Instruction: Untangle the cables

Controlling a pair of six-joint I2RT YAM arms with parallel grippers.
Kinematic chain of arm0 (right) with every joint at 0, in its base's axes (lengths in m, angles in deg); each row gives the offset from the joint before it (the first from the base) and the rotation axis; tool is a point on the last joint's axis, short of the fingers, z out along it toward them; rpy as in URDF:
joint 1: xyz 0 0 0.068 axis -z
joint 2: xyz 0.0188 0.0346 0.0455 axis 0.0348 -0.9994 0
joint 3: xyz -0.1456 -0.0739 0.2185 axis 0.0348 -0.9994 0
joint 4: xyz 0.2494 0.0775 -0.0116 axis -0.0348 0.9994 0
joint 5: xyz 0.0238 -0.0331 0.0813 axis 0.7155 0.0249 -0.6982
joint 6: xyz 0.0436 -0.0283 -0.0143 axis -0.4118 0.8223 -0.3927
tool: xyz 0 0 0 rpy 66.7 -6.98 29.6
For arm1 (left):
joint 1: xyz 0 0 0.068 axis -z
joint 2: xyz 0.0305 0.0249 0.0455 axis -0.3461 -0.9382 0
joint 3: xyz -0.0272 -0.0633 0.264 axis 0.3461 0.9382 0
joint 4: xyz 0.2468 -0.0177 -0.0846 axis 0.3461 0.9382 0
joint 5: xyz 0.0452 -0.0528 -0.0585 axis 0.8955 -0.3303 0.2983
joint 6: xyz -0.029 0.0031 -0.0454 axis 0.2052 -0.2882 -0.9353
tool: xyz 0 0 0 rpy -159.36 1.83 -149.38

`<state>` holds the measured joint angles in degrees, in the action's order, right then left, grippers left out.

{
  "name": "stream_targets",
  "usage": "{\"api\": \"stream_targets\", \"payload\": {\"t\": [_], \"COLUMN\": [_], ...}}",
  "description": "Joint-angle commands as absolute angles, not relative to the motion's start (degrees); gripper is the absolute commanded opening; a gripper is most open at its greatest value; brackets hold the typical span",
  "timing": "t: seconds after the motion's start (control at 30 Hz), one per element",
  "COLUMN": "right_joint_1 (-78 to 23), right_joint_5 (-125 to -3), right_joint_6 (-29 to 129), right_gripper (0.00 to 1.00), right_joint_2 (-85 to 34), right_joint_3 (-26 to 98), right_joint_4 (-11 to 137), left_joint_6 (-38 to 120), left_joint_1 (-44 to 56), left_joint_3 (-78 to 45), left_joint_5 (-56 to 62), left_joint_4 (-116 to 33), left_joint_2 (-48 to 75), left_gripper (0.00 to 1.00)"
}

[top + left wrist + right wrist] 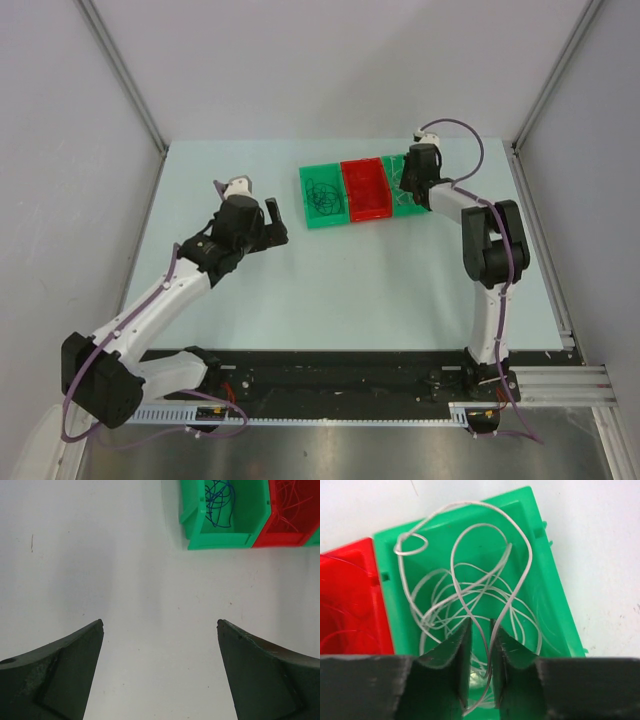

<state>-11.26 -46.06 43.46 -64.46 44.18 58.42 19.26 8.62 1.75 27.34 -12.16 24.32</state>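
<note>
Three sorts look already parted: whitish hair-thin wires (465,587) in one green plastic bin (552,600), red wires (292,502) in the red bin (280,539), dark blue wires (218,502) in the other green bin (220,541). My right pincer (480,645) is narrowed to a slit around one whitish strand; whether it pinches, I cannot tell. My left pincer (160,650) hangs released, gripping nothing, over the white worktop (100,555).

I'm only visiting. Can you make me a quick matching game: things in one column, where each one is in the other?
Things:
1. whitish wires
2. dark blue wires
3. red wires
4. left gripper

Places:
A. in the red bin
B. open, above bare table
C. in the right-end green bin
D. in the left-end green bin

Pairs: 1-C, 2-D, 3-A, 4-B
</note>
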Motion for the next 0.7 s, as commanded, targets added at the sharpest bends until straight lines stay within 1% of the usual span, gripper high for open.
{"api": "stream_targets", "payload": {"t": [0.0, 0.07, 0.1, 0.17, 0.2, 0.23, 0.37, 0.43, 0.47, 0.5, 0.53, 0.57, 0.63, 0.67], "right_joint_1": [-12.59, -12.86, -12.77, -12.68, -12.68, -12.51, -11.98, -9.28, -7.86, -6.19, -4.35, -2.42, -2.48, -3.18], "right_joint_5": [-43.30, -41.02, -39.09, -37.93, -37.23, -37.14, -34.68, -35.11, -36.25, -41.13, -43.44, -44.51, -40.06, -38.47], "right_joint_6": [44.68, 44.42, 43.72, 43.28, 43.36, 43.62, 41.26, 34.62, 31.96, 30.37, 29.13, 27.73, 27.01, 27.79], "right_gripper": [0.38, 0.52, 0.65, 0.76, 0.91, 0.99, 1.00, 1.00, 1.00, 1.00, 1.00, 1.00, 1.00, 1.00], "right_joint_2": [-58.57, -54.70, -53.30, -49.36, -47.94, -46.70, -38.37, -35.37, -33.79, -30.03, -28.17, -26.06, -20.70, -18.94], "right_joint_3": [48.06, 47.80, 47.45, 46.84, 46.23, 45.26, 43.24, 41.84, 39.04, 36.49, 34.03, 29.39, 25.76, 21.65], "right_joint_4": [60.71, 63.34, 64.57, 67.03, 67.48, 68.09, 71.69, 75.63, 76.61, 77.14, 76.89, 76.97, 78.55, 78.64], "left_joint_6": [18.19, 18.28, 18.37, 18.63, 18.89, 18.98, 18.99, 18.29, 17.58, 17.23, 16.79, 16.35, 16.00, 15.39], "left_joint_1": [7.97, 7.97, 7.97, 7.88, 7.79, 7.79, 6.65, 4.47, 3.58, 2.79, 1.56, 1.20, 0.85, 0.85], "left_joint_3": [-0.57, -1.18, -1.36, -1.71, -1.80, -2.06, -2.24, -1.54, -1.28, -0.92, 0.12, 0.57, 2.23, 2.85], "left_joint_5": [27.76, 28.11, 28.11, 28.20, 28.29, 28.38, 29.08, 28.03, 27.68, 26.72, 26.62, 26.71, 27.06, 27.15], "left_joint_4": [-13.37, -13.37, -13.37, -13.37, -13.37, -13.37, -13.37, -13.37, -13.45, -13.37, -13.37, -13.37, -13.37, -13.37], "left_joint_2": [23.90, 23.99, 24.17, 24.43, 24.78, 24.87, 25.22, 25.57, 25.75, 25.84, 26.19, 26.36, 27.24, 27.51], "left_gripper": [1.00, 1.00, 1.00, 1.00, 1.00, 1.00, 1.00, 1.00, 1.00, 1.00, 1.00, 1.00, 1.00, 1.00]}}
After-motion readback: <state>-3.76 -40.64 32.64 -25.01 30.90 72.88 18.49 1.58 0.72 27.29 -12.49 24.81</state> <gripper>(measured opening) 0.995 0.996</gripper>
